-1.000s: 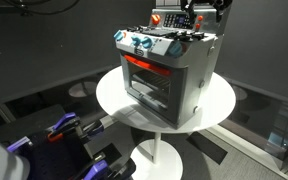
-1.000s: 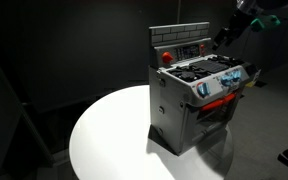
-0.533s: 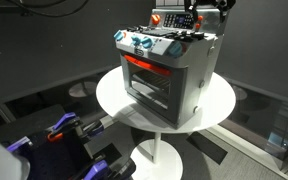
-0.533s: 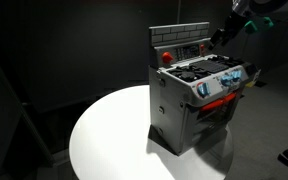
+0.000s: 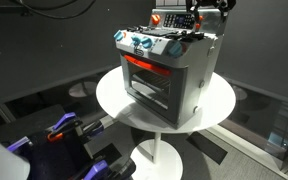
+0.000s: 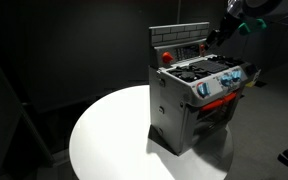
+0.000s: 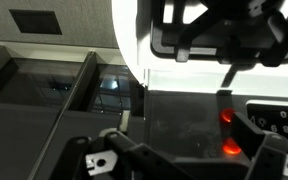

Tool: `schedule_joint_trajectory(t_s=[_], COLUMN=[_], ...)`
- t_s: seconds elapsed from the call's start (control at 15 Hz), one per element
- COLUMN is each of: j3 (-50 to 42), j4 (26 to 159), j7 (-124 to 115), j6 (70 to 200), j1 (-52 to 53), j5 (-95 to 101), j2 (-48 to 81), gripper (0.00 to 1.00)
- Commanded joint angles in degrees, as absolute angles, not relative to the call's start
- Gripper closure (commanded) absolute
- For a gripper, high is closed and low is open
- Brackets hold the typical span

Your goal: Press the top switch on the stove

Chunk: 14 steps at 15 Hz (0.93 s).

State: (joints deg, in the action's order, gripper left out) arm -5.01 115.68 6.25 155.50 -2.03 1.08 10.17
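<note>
One stove point(image 5: 169, 65) on white table point(image 5: 109, 97); claw point(image 5: 197, 20) spread | over back panel point(image 6: 179, 37)

Stove point(image 5: 179, 85): small, silver-grey, upright on round white table point(image 5: 219, 108). Red-trimmed glass door point(image 5: 149, 80) shut; red button point(image 6: 166, 57) on raised back panel point(image 6: 184, 36).

The arm point(image 6: 254, 8) comes in from the upper right corner in an exterior view, its dark links bending down and to the left towards the wrist point(image 6: 231, 18). The gripper point(image 6: 216, 36) hangs at the end, tilted, with its tip pointing down and left. In an exterior view it sits high at the far side of the scene point(image 5: 198, 13), close under the top edge. In the wrist view the dark fingers point(image 7: 102, 160) rise from the bottom edge, one at the low left and one at the low right, spread well apart with nothing between them.
</note>
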Motion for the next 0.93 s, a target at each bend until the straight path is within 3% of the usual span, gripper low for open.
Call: schedule_joint_trajectory(t_s=[0.0,0.87], j3=[-4.2,-5.2], j4=[113.3,111.8], j7=[5.6,4.8], j6=[156.0,159.9], j1=[-2.7,-2.6], j5=[1.5,4.8], j2=[11.7,13.8], gripper=[0.0,0.0])
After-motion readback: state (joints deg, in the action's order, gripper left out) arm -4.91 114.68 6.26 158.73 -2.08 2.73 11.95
